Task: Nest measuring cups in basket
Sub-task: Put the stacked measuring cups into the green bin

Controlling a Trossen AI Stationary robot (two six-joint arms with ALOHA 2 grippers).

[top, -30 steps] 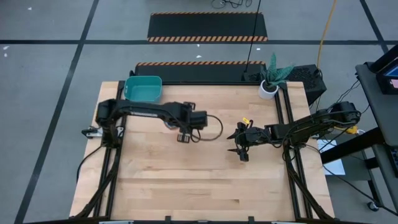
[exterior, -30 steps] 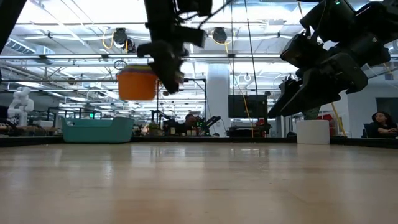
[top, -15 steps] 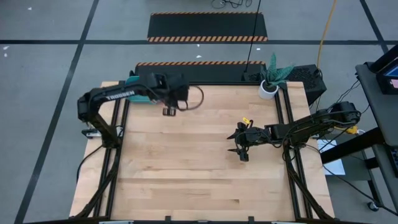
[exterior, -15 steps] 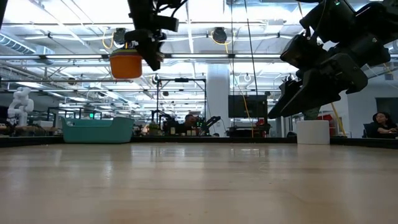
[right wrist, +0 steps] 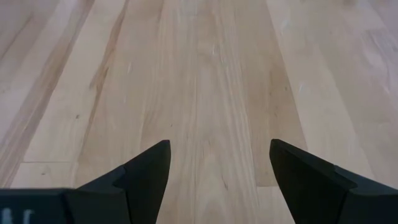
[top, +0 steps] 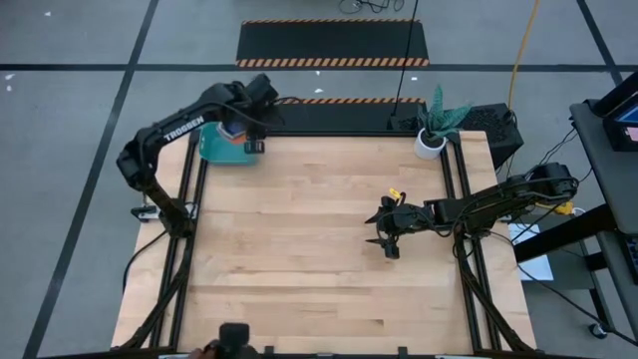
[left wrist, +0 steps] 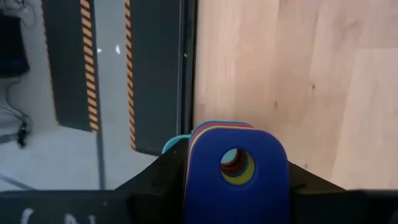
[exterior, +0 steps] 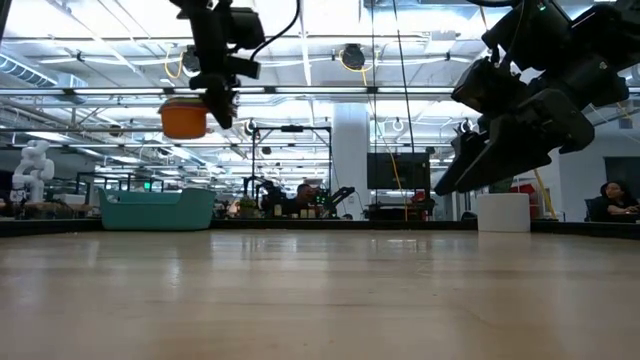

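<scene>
My left gripper (top: 248, 143) is raised at the table's far left corner, shut on a nested stack of measuring cups. In the low view the stack shows as an orange cup (exterior: 183, 119) high above the wood. The left wrist view looks at the stacked handles, a blue one (left wrist: 236, 186) on top, with yellow and red showing through its hole. The teal basket (top: 213, 148) stands on the table below, and the stack hangs over its right end. My right gripper (top: 385, 237) waits open over bare wood right of the table's middle. My left gripper pinches the stacked handles (left wrist: 205, 168) by their two long edges, one finger (left wrist: 163, 177) on each side. The fingers come from above, slanting steeply down. The stack is lifted clear, and the cup bowls (exterior: 183, 119) stick out level beside the fingertips.
A white plant pot (top: 431, 143) stands at the far right corner. Dark rails (top: 189, 229) run along both sides of the table. The wood (top: 299, 259) between the two arms is bare.
My left gripper has swung from the table's middle toward the far left corner, rising and rolling about its own axis. It stays shut on the cup stack, which has come over the basket's right end.
</scene>
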